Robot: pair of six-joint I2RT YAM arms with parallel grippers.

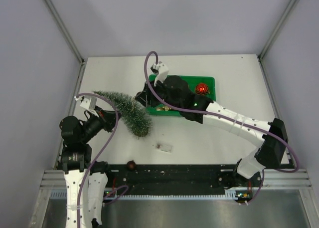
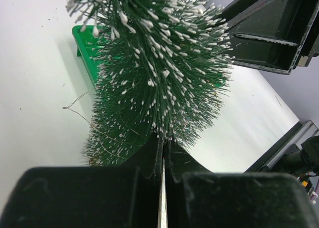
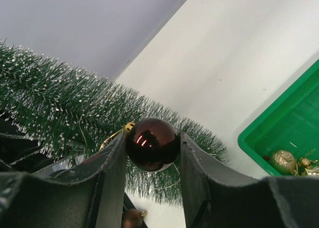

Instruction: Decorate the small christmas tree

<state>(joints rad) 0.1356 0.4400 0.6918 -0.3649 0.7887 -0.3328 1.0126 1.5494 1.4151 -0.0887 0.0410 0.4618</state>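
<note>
The small christmas tree slants across the left of the table, with its narrow top at the far left and its wide end toward the middle. My left gripper is shut on the tree's side, about midway along; in the left wrist view the bristles fan out just beyond the pinched jaws. My right gripper is shut on a glossy dark brown bauble with a gold cap. It holds the bauble right against the tree's frosted branches.
A green tray sits behind the right arm with a red bauble and gold ornaments in it. Another brown bauble lies at the table's near edge. A small clear scrap lies mid-table.
</note>
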